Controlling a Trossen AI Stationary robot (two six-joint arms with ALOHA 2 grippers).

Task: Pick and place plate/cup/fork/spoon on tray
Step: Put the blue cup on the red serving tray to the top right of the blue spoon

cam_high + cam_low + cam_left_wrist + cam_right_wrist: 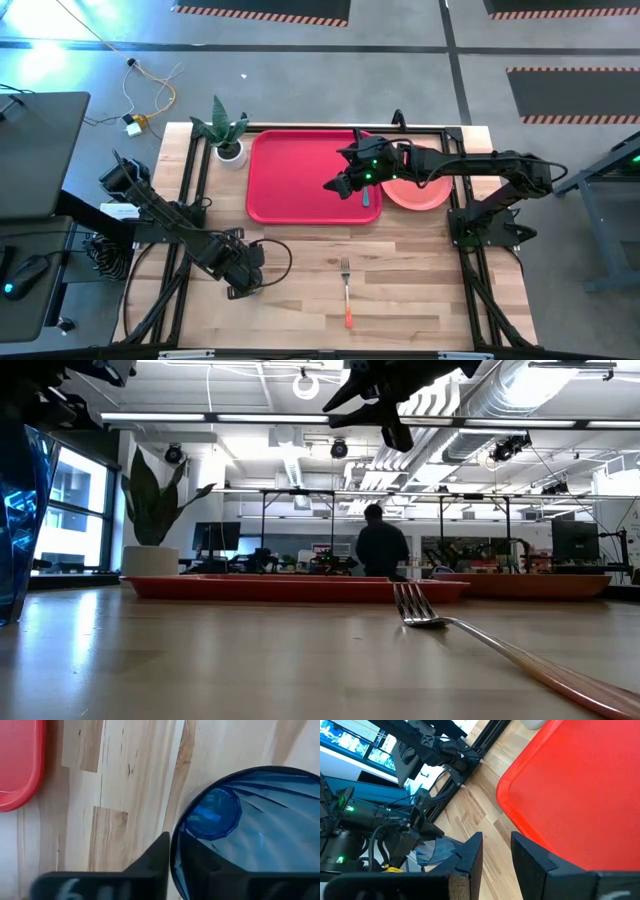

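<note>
The blue cup (250,830) stands upright on the wooden table near the front left; it also shows at the left edge of the low view (18,510). My left gripper (243,283) is shut on its rim. The red tray (300,175) lies at the table's far middle. The teal-handled spoon (366,196) lies on the tray by its right rim. The pink plate (420,190) rests on the table just right of the tray. The fork (346,290) lies on the table near the front edge. My right gripper (333,186) hovers open and empty above the tray. My left gripper holds the cup's wall at the rim (172,851), one finger inside the cup and one outside. The fingers come from above, pointing down. The cup stands upright with its base on the table.
A white pot with a green plant (228,148) stands at the tray's far left corner. Bare wood lies between the tray and the fork. A person (382,545) stands in the room beyond the table.
</note>
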